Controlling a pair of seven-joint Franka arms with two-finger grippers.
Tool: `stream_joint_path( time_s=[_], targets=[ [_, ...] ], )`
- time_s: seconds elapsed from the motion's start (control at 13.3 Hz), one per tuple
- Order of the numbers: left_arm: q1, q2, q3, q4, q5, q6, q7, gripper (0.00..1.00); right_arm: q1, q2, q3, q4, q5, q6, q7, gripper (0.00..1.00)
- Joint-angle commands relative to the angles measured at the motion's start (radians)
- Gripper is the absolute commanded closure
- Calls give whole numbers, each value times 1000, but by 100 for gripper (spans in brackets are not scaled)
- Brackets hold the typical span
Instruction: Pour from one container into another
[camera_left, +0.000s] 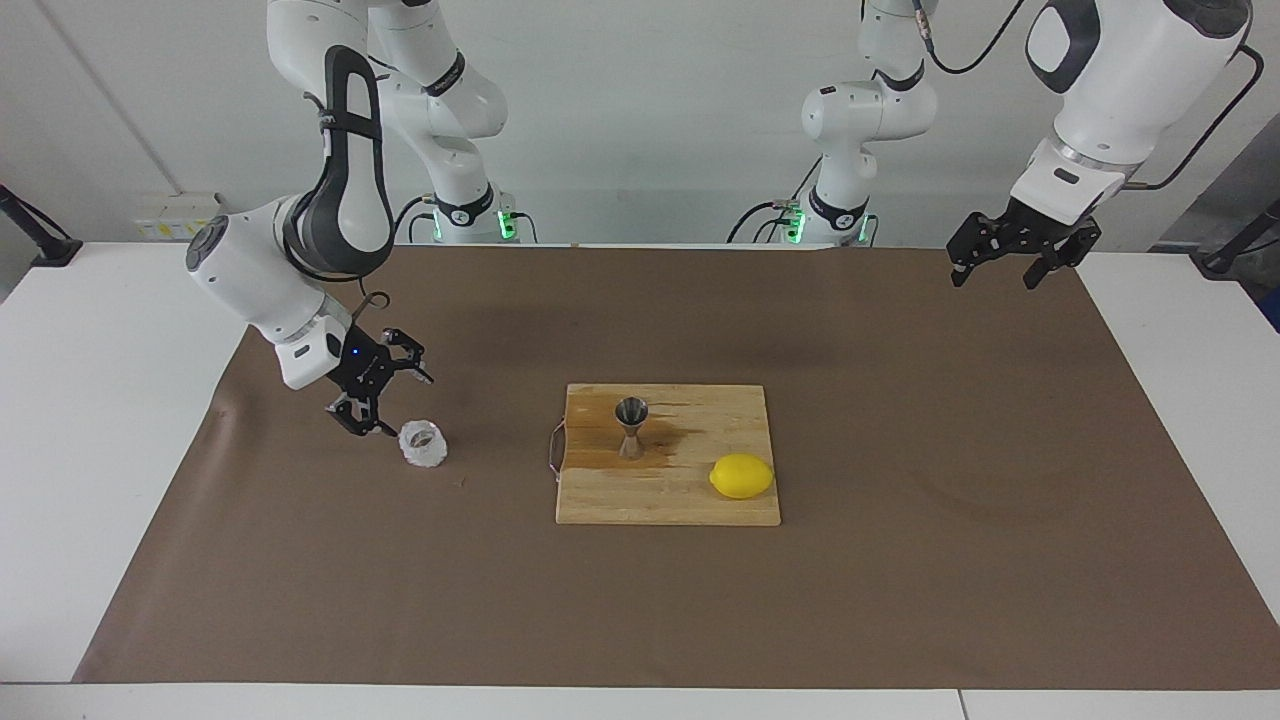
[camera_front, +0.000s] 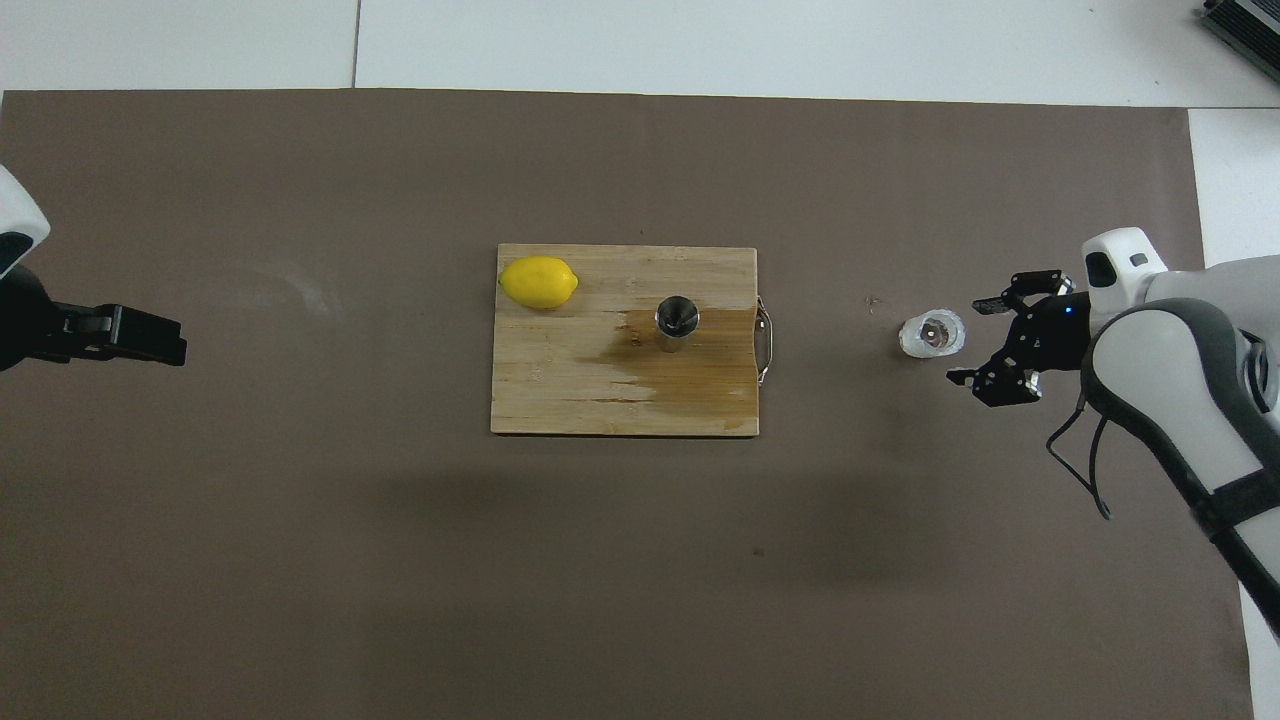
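The small translucent knobbly cup (camera_left: 423, 443) (camera_front: 932, 333) stands upright on the brown mat, toward the right arm's end of the table. My right gripper (camera_left: 385, 402) (camera_front: 973, 339) is open and empty, low beside the cup on the side away from the board, not touching it. The steel hourglass jigger (camera_left: 631, 426) (camera_front: 677, 322) stands upright on the wooden cutting board (camera_left: 670, 495) (camera_front: 560, 400). My left gripper (camera_left: 993, 280) (camera_front: 150, 340) is open and empty, waiting raised over the mat at the left arm's end.
A yellow lemon (camera_left: 742, 476) (camera_front: 539, 282) lies on the board's corner, farther from the robots than the jigger. A dark wet stain (camera_front: 690, 385) spreads on the board around the jigger. The board has a metal handle (camera_front: 766, 340) on the cup's side.
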Motion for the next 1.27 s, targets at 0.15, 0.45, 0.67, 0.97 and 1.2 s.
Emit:
stream_joint_path(
  time_s=[0.15, 0.45, 0.67, 0.97, 1.2],
  targets=[
    [10, -16, -4, -7, -12, -17, -1, 0, -4, -35, 1, 12, -225, -81, 395, 0],
    [10, -16, -4, -7, -12, -17, -1, 0, 4, -121, 13, 51, -425, -233, 800, 0],
    [10, -16, -4, -7, -12, -17, -1, 0, 24, -184, 14, 92, -444, -380, 1157, 0],
    [10, -16, -4, -7, -12, -17, -1, 0, 35, -182, 13, 254, -516, -546, 1350, 0],
    [10, -16, -4, -7, -12, -17, -1, 0, 22, -124, 11, 501, -499, -771, 1398, 0]
  ],
)
